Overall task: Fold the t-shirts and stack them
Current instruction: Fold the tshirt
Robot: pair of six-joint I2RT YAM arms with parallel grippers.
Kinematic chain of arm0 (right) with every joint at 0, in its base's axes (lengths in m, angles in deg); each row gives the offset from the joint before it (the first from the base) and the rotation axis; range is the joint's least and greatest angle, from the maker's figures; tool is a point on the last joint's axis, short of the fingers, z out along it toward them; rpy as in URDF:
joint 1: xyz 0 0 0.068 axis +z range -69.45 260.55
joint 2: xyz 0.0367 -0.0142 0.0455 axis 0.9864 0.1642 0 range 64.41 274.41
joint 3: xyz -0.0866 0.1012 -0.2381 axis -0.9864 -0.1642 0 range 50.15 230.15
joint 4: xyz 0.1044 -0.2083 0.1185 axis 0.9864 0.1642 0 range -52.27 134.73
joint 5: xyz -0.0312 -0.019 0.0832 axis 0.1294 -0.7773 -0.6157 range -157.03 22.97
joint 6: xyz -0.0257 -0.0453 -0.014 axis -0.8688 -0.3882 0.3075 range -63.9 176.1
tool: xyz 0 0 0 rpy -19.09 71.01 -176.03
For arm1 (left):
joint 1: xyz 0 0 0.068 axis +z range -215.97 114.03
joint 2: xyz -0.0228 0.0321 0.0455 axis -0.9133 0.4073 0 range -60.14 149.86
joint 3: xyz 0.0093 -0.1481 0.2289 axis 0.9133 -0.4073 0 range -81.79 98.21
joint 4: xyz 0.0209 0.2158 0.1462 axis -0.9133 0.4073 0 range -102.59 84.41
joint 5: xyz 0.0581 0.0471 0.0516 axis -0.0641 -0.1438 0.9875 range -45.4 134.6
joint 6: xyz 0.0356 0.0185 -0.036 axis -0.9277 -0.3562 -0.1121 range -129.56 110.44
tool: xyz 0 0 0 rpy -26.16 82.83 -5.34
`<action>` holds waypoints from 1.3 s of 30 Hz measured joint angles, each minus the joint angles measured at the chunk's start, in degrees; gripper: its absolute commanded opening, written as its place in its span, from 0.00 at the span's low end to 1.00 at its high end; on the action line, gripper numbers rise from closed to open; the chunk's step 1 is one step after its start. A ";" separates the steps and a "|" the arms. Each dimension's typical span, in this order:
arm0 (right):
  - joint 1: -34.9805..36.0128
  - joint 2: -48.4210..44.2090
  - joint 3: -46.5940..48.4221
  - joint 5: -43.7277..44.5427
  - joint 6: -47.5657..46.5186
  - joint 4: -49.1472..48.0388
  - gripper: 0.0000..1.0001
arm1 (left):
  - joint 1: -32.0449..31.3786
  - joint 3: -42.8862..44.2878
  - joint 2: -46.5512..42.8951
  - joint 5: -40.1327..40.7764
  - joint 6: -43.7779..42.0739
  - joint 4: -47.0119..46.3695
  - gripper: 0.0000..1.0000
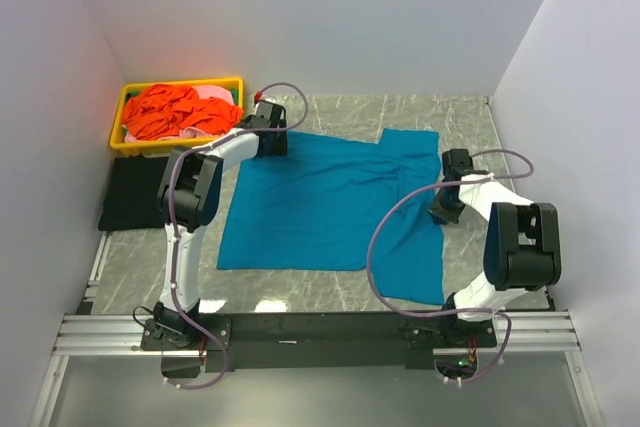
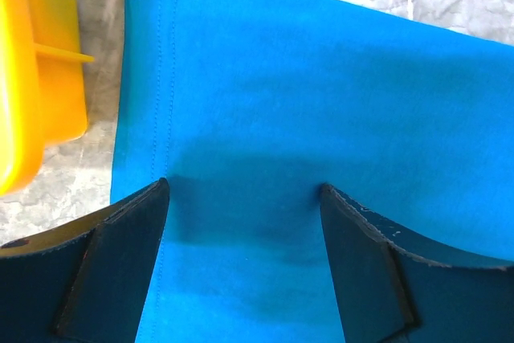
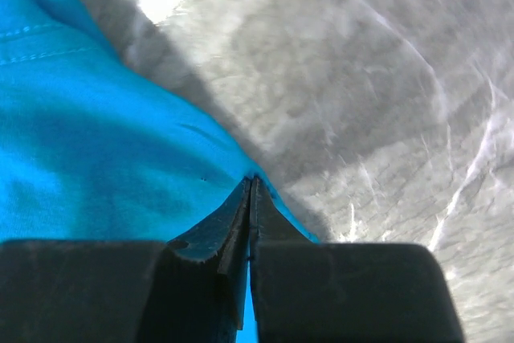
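I see the large teal t-shirt [image 1: 330,209] spread flat across the middle of the marble tabletop [image 1: 330,292]. My left end effector [image 2: 245,190] is released, its fingers wide apart above the shirt's stitched hem at the far left corner, just beside the yellow tray [image 2: 40,78]. My right end effector [image 3: 251,184] is clenched on the shirt's right edge, with cloth pinched between its fingers. Orange-red t-shirts [image 1: 170,112] lie heaped in the tray at the tabletop's far left.

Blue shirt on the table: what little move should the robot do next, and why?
Probably lower the left jaws and shut them on the blue shirt. They stand open right over its hemmed edge beside the yellow tray, while the right jaws pinch its other side.
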 measured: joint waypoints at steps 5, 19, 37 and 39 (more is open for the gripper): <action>-2.93 -2.97 -3.08 -1.70 3.63 -0.50 0.04 | 0.20 1.07 0.74 0.24 0.02 0.20 0.81; -8.33 -11.69 -9.07 0.85 6.25 15.76 0.11 | 0.15 2.05 1.33 0.20 0.11 0.28 0.87; -8.81 -21.18 1.01 -8.02 0.50 2.56 0.40 | -6.56 -1.88 -16.94 -4.17 0.63 4.70 0.96; -8.83 -16.59 1.73 -8.87 -0.15 -1.07 0.38 | -6.29 -5.35 -22.49 -6.91 1.57 4.48 0.96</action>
